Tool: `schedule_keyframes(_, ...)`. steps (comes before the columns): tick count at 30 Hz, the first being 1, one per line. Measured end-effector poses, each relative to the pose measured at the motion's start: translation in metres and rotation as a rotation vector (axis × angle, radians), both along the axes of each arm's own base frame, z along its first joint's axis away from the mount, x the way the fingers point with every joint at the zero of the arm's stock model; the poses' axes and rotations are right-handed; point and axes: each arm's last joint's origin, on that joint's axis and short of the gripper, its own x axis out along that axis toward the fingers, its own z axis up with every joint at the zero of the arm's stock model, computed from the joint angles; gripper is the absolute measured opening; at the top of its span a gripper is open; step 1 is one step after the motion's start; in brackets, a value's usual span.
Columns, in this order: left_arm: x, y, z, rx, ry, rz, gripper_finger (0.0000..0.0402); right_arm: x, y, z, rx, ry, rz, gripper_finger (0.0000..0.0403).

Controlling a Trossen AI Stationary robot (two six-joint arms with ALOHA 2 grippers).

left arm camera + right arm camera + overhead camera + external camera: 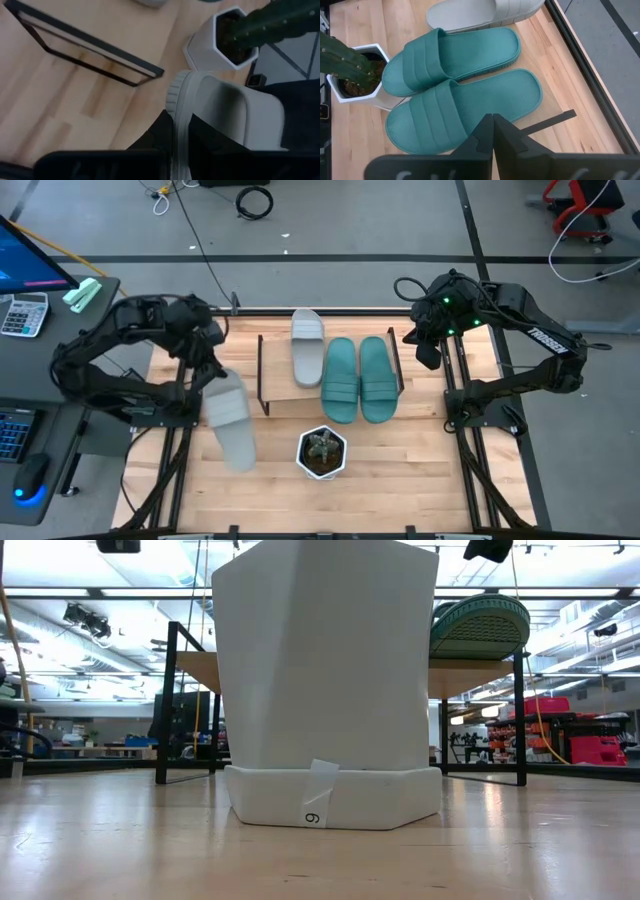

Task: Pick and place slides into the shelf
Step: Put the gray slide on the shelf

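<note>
My left gripper is shut on a light grey slide, held above the table's left part, left of the shelf. That low rack, a light board in thin dark frames, carries the other grey slide and both teal slides, lying flat side by side. The teal pair fills the right wrist view. My right gripper is shut and holds nothing, hovering over the shelf's right end. In the low view one teal slide shows on the board. My left gripper pinches the grey slide's side rim between its two fingers, one on the sole side and one on the footbed side. The slide is lifted clear of the table and reaches away from the gripper toward the near edge.
A white hexagonal pot with a cactus stands in front of the shelf near the table's near edge, and it blocks the middle of the low view. Bare wooden tabletop lies right of the pot. A desk with a calculator sits off the left side.
</note>
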Motion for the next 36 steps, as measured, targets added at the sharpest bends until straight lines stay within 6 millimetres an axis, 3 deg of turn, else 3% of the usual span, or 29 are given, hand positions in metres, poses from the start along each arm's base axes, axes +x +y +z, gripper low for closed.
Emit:
schedule_keyframes(9,-0.005,0.031,0.004,0.087,-0.111,0.042,0.0032,0.0,0.0,0.0,0.0,0.0,0.0,0.0011)
schedule_keyframes(22,-0.011,0.071,0.002,0.184,-0.14,0.103,0.0032,0.0,0.0,0.0,0.001,-0.001,-0.002,0.0011)
schedule_keyframes(36,0.003,0.135,-0.024,0.125,-0.154,0.066,0.0032,0.0,0.0,0.0,0.024,-0.004,-0.031,0.0011)
